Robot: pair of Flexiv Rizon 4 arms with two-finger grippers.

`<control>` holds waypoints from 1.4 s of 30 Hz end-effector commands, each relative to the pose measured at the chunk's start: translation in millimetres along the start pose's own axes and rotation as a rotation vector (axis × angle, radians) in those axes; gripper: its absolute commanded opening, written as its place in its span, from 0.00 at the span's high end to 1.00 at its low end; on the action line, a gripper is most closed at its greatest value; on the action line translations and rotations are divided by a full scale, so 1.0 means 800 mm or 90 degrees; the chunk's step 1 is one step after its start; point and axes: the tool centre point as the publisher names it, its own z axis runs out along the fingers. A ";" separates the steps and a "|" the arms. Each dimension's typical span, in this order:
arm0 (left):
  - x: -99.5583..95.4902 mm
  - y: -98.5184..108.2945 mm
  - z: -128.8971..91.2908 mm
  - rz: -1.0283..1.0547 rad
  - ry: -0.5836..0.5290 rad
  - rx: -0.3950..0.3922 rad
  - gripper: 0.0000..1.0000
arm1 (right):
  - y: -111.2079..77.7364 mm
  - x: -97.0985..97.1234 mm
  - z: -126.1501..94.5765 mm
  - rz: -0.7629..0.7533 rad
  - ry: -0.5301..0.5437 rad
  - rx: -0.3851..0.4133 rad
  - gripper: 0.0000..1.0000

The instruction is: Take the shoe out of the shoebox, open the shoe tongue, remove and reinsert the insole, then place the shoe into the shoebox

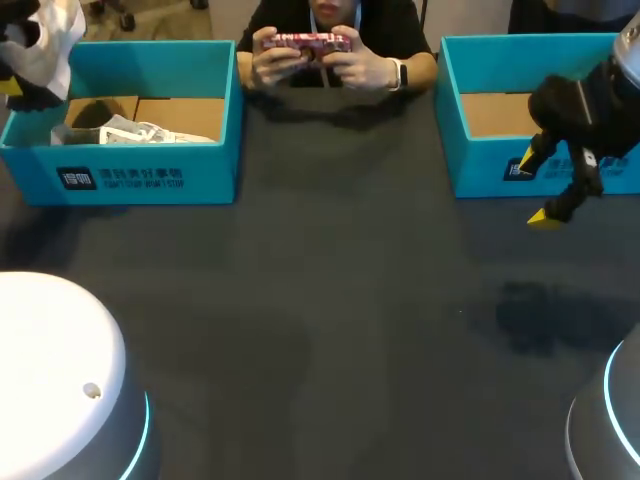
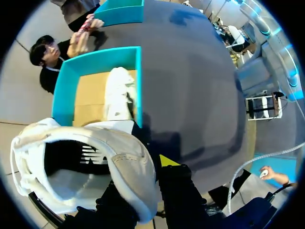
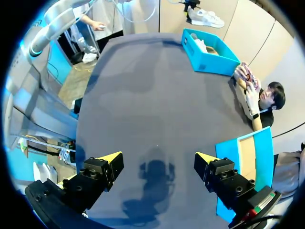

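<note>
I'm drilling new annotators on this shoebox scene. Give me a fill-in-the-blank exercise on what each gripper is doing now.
1. The left gripper is ___ on the lifted shoe.
2. The teal shoebox beneath holds a second shoe, coloured ___.
3. The right gripper is ___, with nothing between its fingers.
Missing words: shut; white; open.

A dark grey table (image 1: 330, 300); at twelve o'clock, a person's hands (image 1: 368, 68) hold a pink gadget (image 1: 305, 43) at its edge.
</note>
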 end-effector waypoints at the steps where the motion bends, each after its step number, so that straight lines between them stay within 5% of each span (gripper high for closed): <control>1: -0.053 0.002 -0.009 0.002 0.025 0.003 1.00 | 0.000 -0.001 0.001 0.000 0.001 0.001 0.00; 10: -0.127 0.010 -0.017 -0.039 0.042 -0.010 1.00 | 0.000 -0.001 0.001 0.000 0.001 0.001 0.00; 12: -0.137 0.009 -0.017 -0.050 0.024 -0.047 1.00 | 0.000 -0.001 0.001 0.000 0.001 0.001 0.00; 19: -0.169 0.001 -0.022 -0.064 0.028 -0.034 1.00 | 0.000 -0.001 0.001 0.000 0.001 0.001 0.00; 35: -0.172 -0.001 -0.021 -0.072 0.032 -0.036 1.00 | 0.000 -0.001 0.001 0.000 0.001 0.001 0.00; 37: -0.156 -0.002 -0.015 0.005 -0.037 -0.076 1.00 | 0.000 -0.001 0.001 0.000 0.001 0.001 0.00; 42: -0.168 0.013 -0.016 0.174 -0.038 -0.120 1.00 | 0.000 -0.001 0.001 0.000 0.001 0.001 0.00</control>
